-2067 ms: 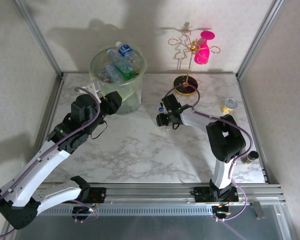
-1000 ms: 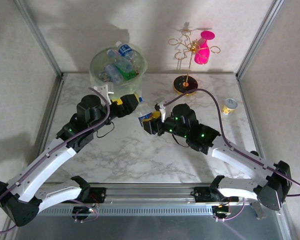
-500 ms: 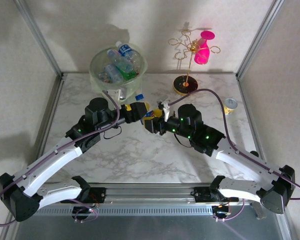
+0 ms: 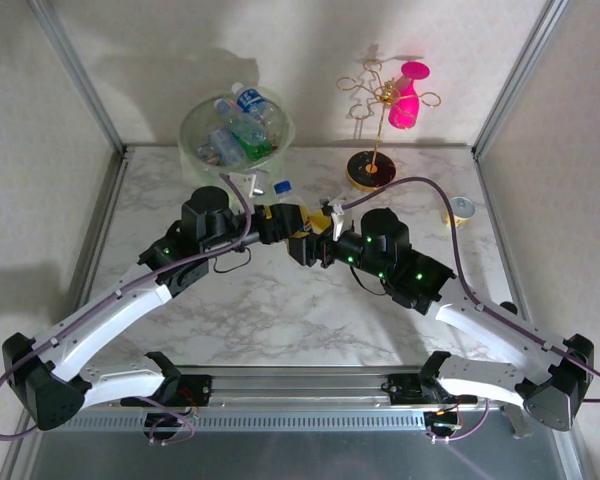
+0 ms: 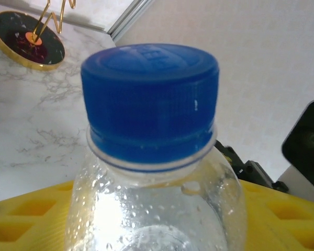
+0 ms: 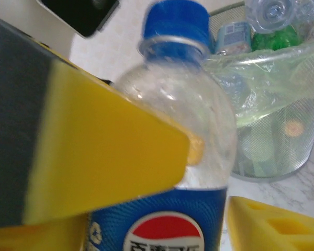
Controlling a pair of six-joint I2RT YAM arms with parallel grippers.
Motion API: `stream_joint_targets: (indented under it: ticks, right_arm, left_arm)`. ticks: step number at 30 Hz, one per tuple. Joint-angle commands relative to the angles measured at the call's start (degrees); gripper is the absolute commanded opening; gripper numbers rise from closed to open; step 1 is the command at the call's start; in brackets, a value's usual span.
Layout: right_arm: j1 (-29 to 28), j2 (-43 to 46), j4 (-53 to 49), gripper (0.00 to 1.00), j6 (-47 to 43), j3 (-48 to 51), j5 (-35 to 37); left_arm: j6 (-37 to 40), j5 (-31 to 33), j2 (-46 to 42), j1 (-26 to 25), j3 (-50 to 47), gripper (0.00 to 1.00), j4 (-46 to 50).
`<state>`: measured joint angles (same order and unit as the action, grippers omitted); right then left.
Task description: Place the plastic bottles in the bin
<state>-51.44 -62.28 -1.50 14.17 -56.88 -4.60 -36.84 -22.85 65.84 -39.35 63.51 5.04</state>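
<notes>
A clear plastic bottle with a blue cap and a blue Pepsi label hangs upright above the table between my two grippers. The left gripper is shut on its body, with yellow fingers on both sides of it. Facing it from the right is my right gripper, jaws open, with a gap between the bottle and one finger. The bin, a pale-green bucket, stands just behind to the left. It holds several plastic bottles.
A gold wire stand with a pink cup is at the back right. A silver can sits near the right wall. Metal frame posts and walls close in the table on both sides.
My right arm carried the bottle left toward the bin. The left gripper swung right to meet it and closed on it. The right jaws then opened.
</notes>
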Motion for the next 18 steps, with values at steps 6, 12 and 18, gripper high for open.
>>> stream_joint_targets:
  ticks: [6, 12, 18]
  right_arm:
    - [-0.51, 2.47, -2.46, 0.89, -0.41, -3.94, 9.88]
    - [-0.50, 6.49, -2.18, 0.95, -1.61, -1.93, 12.76]
    - [-0.43, 7.43, -2.79, 0.95, -1.44, -0.02, 13.29]
  left_arm:
    - [6.45, 5.00, 2.55, 5.37, 12.50, 0.59, 7.84]
    - [6.42, 8.22, 6.00, 17.96, 20.23, 0.53, 11.39]
    - [3.53, 11.96, 12.88, 25.76, 26.73, 0.45, 12.00]
